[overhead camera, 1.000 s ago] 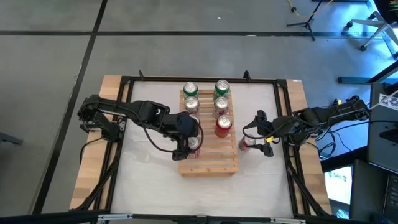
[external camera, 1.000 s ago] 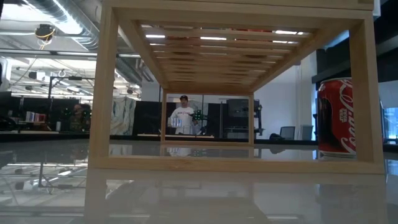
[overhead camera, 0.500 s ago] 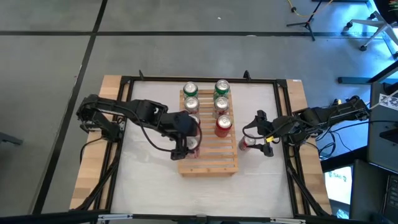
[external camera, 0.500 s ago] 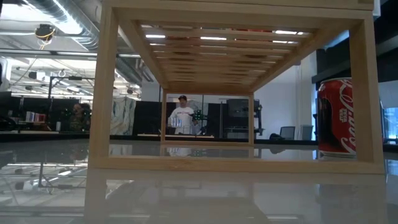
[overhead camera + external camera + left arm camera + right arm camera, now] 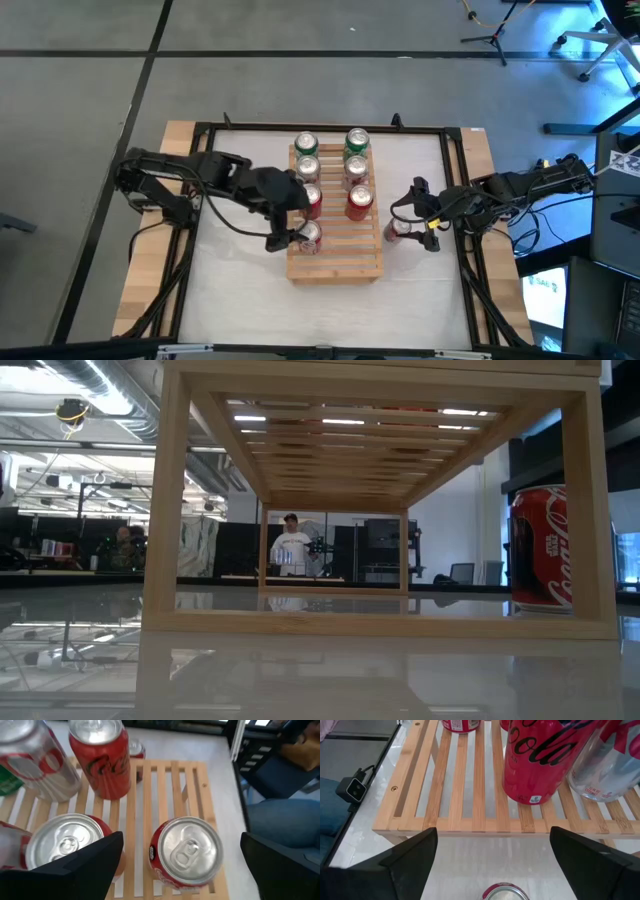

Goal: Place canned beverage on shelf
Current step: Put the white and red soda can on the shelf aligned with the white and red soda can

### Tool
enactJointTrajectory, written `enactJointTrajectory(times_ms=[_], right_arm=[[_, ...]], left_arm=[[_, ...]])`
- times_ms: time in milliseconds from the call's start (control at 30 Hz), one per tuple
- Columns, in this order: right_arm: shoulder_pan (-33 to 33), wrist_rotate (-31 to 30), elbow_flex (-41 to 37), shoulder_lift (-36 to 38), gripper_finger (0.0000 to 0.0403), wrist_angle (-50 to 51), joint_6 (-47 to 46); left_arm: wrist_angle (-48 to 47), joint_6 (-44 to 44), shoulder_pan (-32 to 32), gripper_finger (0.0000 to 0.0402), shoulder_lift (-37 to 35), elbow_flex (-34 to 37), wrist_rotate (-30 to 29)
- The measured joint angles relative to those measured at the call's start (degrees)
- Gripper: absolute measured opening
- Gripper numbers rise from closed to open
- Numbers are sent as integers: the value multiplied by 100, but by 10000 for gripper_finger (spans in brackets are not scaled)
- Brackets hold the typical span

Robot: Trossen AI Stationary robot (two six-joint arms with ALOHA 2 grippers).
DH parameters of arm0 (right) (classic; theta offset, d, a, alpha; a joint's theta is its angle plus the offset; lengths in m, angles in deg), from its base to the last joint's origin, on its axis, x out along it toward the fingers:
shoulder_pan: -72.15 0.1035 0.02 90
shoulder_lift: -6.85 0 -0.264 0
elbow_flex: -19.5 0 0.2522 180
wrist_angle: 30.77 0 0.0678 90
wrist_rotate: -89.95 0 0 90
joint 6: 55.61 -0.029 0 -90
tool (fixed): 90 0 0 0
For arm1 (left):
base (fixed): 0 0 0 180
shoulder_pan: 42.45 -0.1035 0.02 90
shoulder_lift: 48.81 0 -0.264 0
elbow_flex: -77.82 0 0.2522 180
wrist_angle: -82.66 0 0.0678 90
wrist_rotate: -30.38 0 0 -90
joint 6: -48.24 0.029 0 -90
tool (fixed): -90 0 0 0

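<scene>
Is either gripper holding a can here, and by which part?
Neither. The left gripper is open beside a can on the shelf; the right gripper is open.

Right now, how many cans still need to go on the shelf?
Done: cans stand in two rows on the shelf; the left fingers hang open by the front can, holding nothing. In hand: the right fingers hang open and empty above one red can on the table. Left: lifting that can onto the shelf.
</scene>
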Motion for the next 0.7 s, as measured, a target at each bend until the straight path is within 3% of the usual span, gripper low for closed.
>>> enactJointTrajectory(times_ms=[300,467,567,700], right_arm=[[-1,0,0,0,380,-22,-3],[1,3,0,0,380,-30,-3],[-1,2,0,0,380,-31,-6],[0,2,0,0,380,-33,-3]], left_arm=[[-130,14,0,391,-691,0,-62],[-281,337,210,391,-1234,64,-819],[-273,344,369,391,-1680,469,-1548],[158,22,387,391,-2462,1621,-1684]])
